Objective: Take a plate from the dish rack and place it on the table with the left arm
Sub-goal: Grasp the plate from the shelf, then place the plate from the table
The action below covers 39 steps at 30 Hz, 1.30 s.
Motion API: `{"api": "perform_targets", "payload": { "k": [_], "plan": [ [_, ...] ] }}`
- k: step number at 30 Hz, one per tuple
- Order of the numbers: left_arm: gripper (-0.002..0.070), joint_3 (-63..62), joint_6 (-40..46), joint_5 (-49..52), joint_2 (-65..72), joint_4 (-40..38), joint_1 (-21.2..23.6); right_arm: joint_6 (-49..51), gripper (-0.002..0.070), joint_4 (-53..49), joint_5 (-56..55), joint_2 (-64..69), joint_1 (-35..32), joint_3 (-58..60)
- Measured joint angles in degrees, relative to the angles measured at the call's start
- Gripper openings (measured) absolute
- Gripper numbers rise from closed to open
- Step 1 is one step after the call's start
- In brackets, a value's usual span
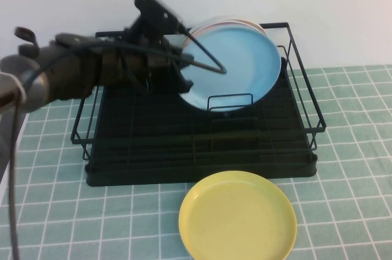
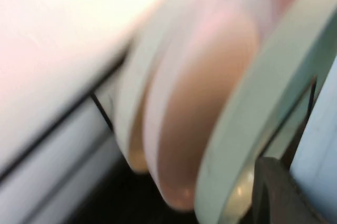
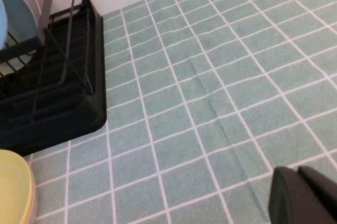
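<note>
Light-blue plate (image 1: 236,64) upright in dish rack (image 1: 202,144), front of stack; not lifted. Left gripper (image 1: 177,52) at its 9 o'clock edge, fingers apparently gripping rim. Lift-out and placing on desk (image 1: 349,168) remain. Right gripper (image 3: 305,197) hovers over desk, fingers' state unclear.

a round yellow plate (image 1: 237,217) lies flat on the green tiles just in front of the black rack's front edge, right of its middle, near the bottom of the high view; its rim also shows in the right wrist view (image 3: 15,188), just beside the rack's base corner

a pale pink plate (image 2: 202,84) and a mint-green plate (image 2: 266,95) stand on edge close together, seen blurred in the left wrist view

a plain white wall (image 1: 318,3) fills the background
</note>
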Motion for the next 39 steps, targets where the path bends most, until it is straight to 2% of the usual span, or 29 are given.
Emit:
{"api": "perform_targets", "payload": {
  "k": [4, 11, 14, 19, 22, 27, 31, 39],
  "plan": [
    [0.0067, 0.0, -2.01, 1.11, -5.88, -0.97, 0.14, 0.0, -0.0001, 0.0, 0.0, 0.0, 0.0, 0.0],
    [0.0067, 0.0, -16.05, 9.31, -18.1, 0.83, 2.64, 0.0, -0.0001, 0.0, 0.0, 0.0, 0.0, 0.0],
    [0.0067, 0.0, -26.42, 14.07, -23.5, 5.76, 4.06, 0.0, -0.0001, 0.0, 0.0, 0.0, 0.0, 0.0],
    [0.0067, -0.07, -50.16, 25.79, -28.86, 19.13, 5.15, 0.0, -0.0001, 0.0, 0.0, 0.0, 0.0, 0.0],
    [0.0067, -0.07, -61.53, 34.64, -28.93, 26.92, 5.19, 0.0, -0.0001, 0.0, 0.0, 0.0, 0.0, 0.0],
    [0.0067, 2.54, -70.89, 41.95, -28.89, 33.41, 5.19, 0.0, -0.0001, 0.0, 0.0, 0.0, 0.0, 0.0],
    [0.0067, 11.05, -74.38, 39.41, -31.25, 33.02, 4.13, 0.0, -0.0001, 0.0, 0.0, 0.0, 0.0, 0.0],
    [0.0067, 32.77, -75.41, 22.33, -34.08, 23.47, -1.28, 0.0, -0.0001, 0.0, 0.0, 0.0, 0.0, 0.0]
  ]
}}
